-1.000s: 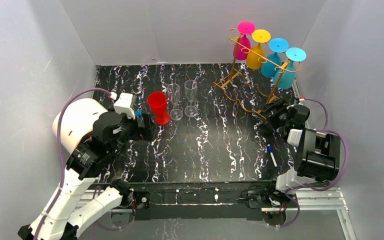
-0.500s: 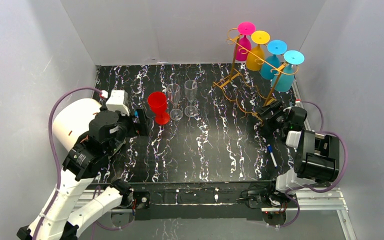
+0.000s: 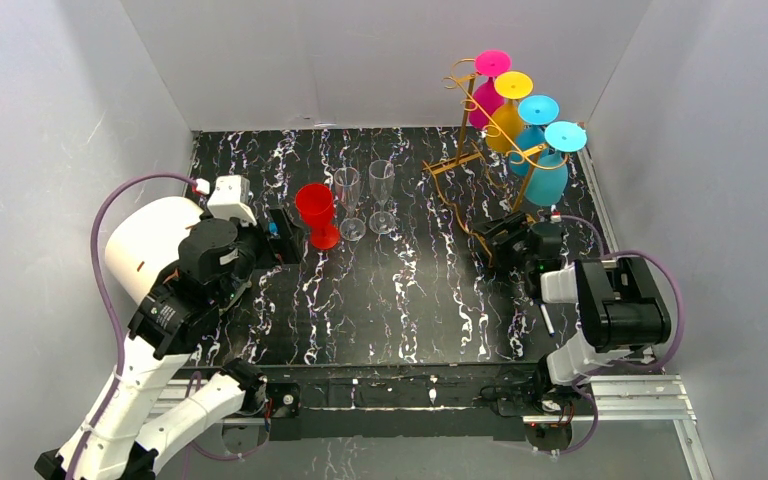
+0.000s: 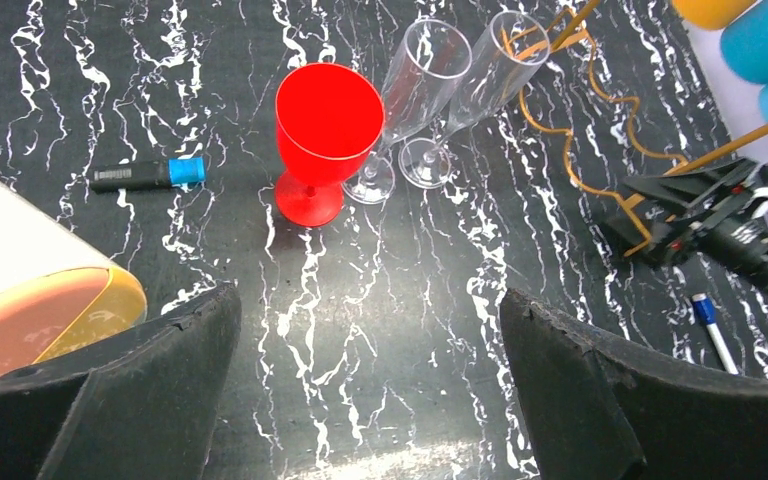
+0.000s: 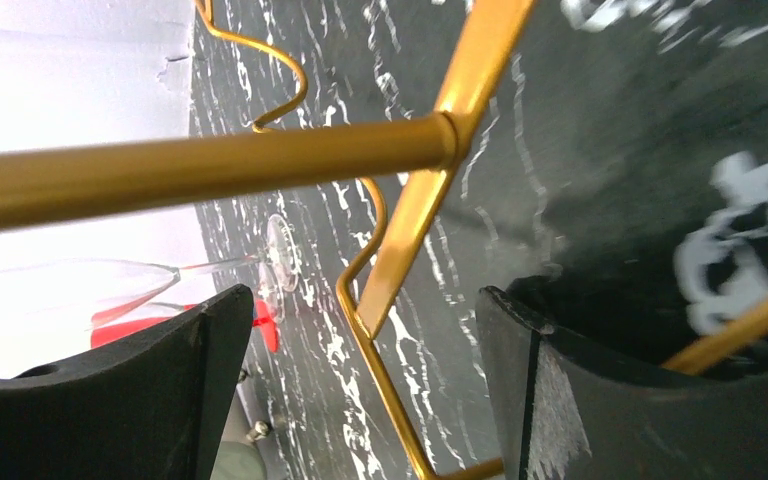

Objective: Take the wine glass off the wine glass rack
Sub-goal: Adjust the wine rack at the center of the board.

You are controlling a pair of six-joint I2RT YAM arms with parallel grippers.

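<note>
My right hand (image 3: 498,236), jaws wide & holding nothing, straddles a base wire of the wine glass rack (image 5: 210,165). Vs 1 sec ago the hand went left and the rack slid and turned with it. The teal glass (image 3: 548,183) hangs on it, upper right, not off yet. Left hand (image 4: 370,330) wide, idle.

the overhead view is bright and even, lit softly from above, with only faint shadows on the glossy black marbled table (image 3: 400,300). the left wrist view shows a dull sheen on the tabletop and bends slightly toward its edges. in the right wrist view the white wall (image 5: 70,60) is blown out, and the rack (image 5: 210,160) bar close to the lens looks soft.
</note>
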